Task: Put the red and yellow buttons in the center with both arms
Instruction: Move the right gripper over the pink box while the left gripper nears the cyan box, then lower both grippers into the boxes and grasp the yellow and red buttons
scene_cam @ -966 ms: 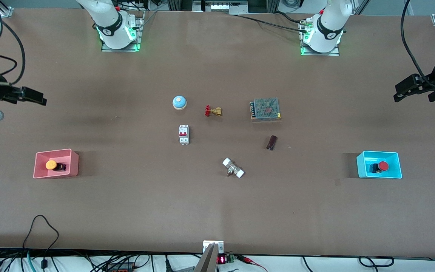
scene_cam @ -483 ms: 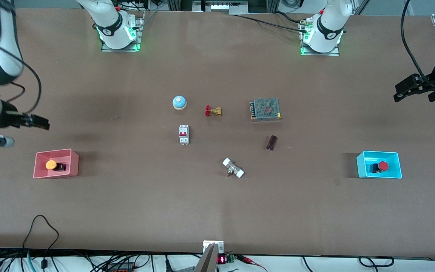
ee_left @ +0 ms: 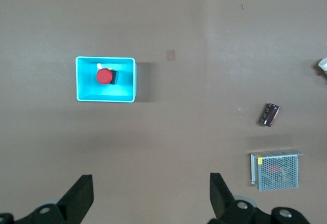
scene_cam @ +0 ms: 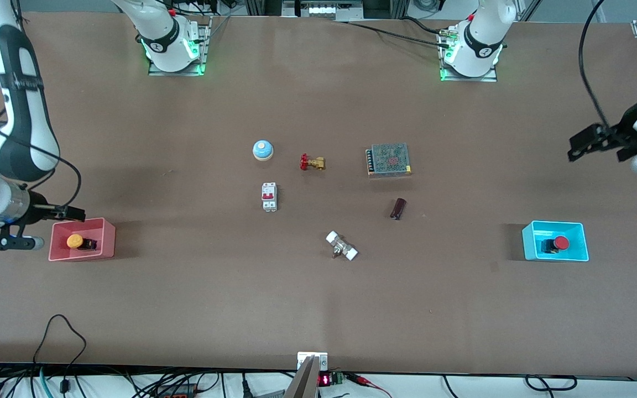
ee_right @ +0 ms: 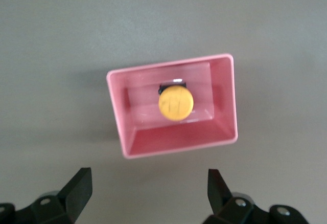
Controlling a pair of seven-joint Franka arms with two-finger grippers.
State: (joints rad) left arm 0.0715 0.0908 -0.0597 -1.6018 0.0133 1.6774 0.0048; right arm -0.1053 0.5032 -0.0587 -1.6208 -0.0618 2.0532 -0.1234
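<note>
1. The flat matte brown table has open room at its centre, nearer the front camera than the scattered parts.
2. The pink rectangular plastic bin and cyan rectangular plastic bin have walls that crowd any reach inside.
3. The right claw hangs released above the pink bin; the left claw hangs released, well short of the cyan bin.
4. The yellow-capped button and red-capped button look light, rigid and smooth; gripping the black bodies seems safest.

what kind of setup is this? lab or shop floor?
Likely a robotics lab bench: two arms bolted to a brown table, bundled cables along its near edge, and assorted test parts such as a power supply and breaker.
</note>
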